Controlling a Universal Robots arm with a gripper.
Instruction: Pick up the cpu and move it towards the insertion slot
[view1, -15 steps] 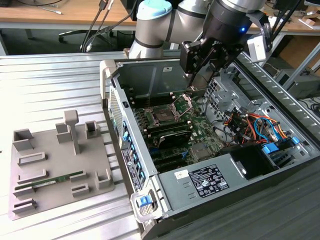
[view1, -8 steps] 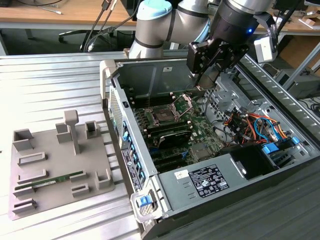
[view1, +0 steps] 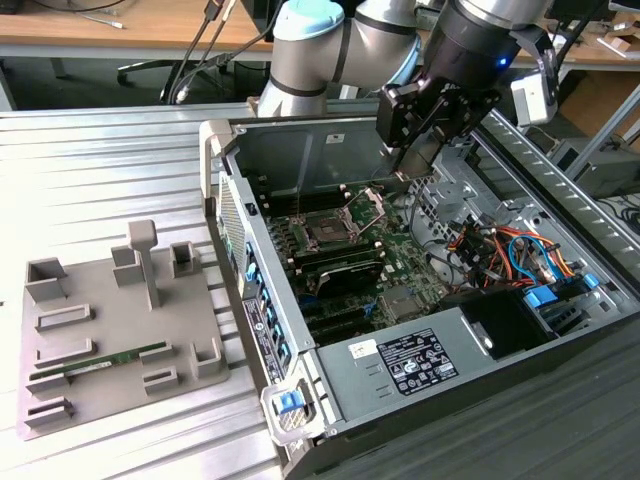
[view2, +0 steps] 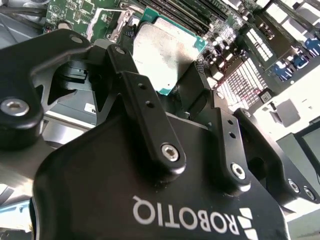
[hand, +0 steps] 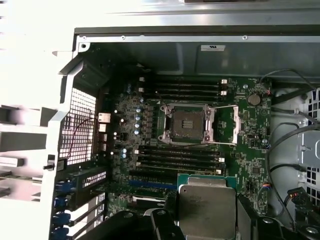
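Your gripper (view2: 167, 80) is pinching the cpu (hand: 206, 207) by its opposite edges, held above the board, slot (hand: 188, 123) just ahead. It's light, stiff and probably fragile underneath, so stick to the edges.

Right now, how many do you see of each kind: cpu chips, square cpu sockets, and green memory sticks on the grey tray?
cpu: 1
insertion slot: 1
green memory stick: 1
Total: 3
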